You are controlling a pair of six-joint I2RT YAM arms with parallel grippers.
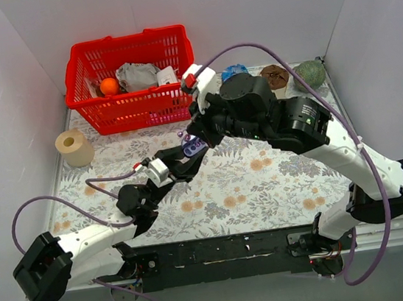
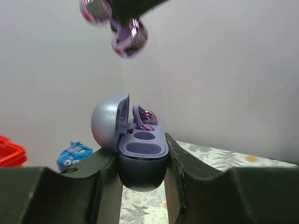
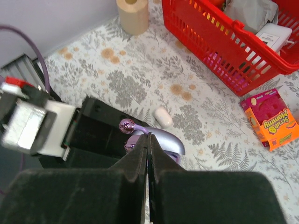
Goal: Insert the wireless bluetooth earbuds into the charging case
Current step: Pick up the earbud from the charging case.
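Note:
My left gripper (image 2: 141,148) is shut on the charging case (image 2: 142,161) and holds it above the table with its lid (image 2: 108,126) open to the left. One purple earbud (image 2: 145,118) sits in the case's far slot; the two near slots show empty. My right gripper (image 3: 148,136) is shut on the second purple earbud (image 3: 125,124), pinching its stem just above the case (image 3: 164,143). That earbud hangs blurred over the case in the left wrist view (image 2: 127,36). In the top view both grippers meet at the case (image 1: 194,148).
A white capsule (image 3: 163,116) lies on the floral cloth beyond the case. A red basket (image 1: 131,78) with items stands at the back left, a paper roll (image 1: 73,147) at the left, an orange box (image 3: 270,116) near the basket, bowls and a green ball (image 1: 311,74) at the back right.

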